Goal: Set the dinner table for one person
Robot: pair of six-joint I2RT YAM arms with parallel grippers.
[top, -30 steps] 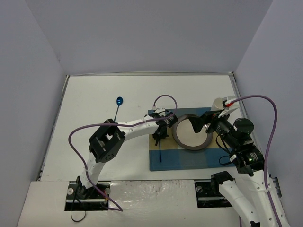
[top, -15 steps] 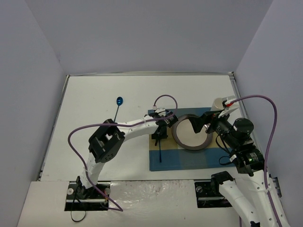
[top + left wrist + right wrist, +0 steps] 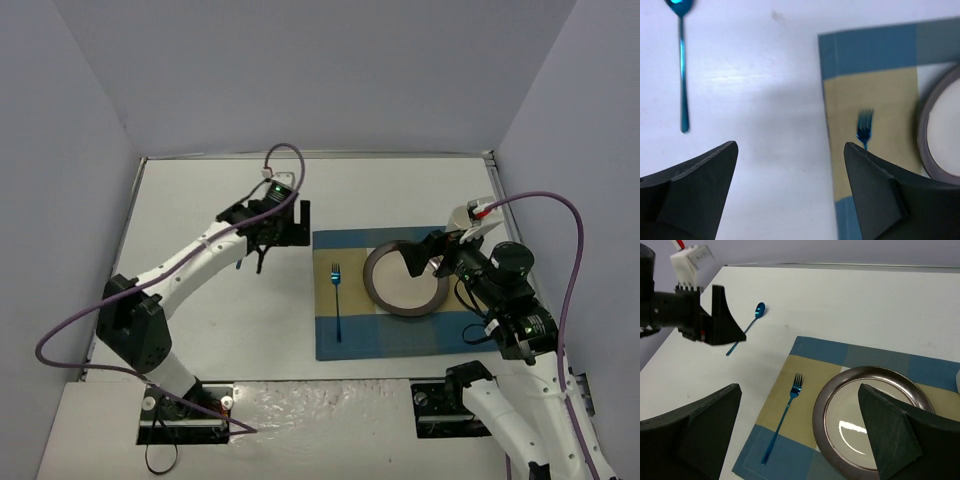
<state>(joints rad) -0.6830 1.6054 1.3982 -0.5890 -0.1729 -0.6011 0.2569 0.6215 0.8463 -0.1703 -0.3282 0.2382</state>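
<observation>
From where I stand, the left pincer (image 3: 790, 145) hangs over the bare bench (image 3: 180, 200), spread wide with nothing in it. It sits between the blue spoon (image 3: 682, 70), lying flat off to one side, and the edge of the checked placemat (image 3: 400, 340). The bench is the big white top under both arms, carrying the placemat on its near right part. On the cloth the fork (image 3: 337, 300) lies beside the plate (image 3: 405, 280), on its left, not touching. The right pincer (image 3: 800, 387) hovers by the plate's right side, also wide open and empty.

The spoon looks like the next thing to fetch, and that's where trouble could come. It is thin and flat against a hard top, so fingers coming down slightly off line may send it skidding, or jam on the bench. Carrying it past the plate means crossing the cloth. A low pass could snag the placemat and drag fork and plate askew, and the right arm waits in that path.
</observation>
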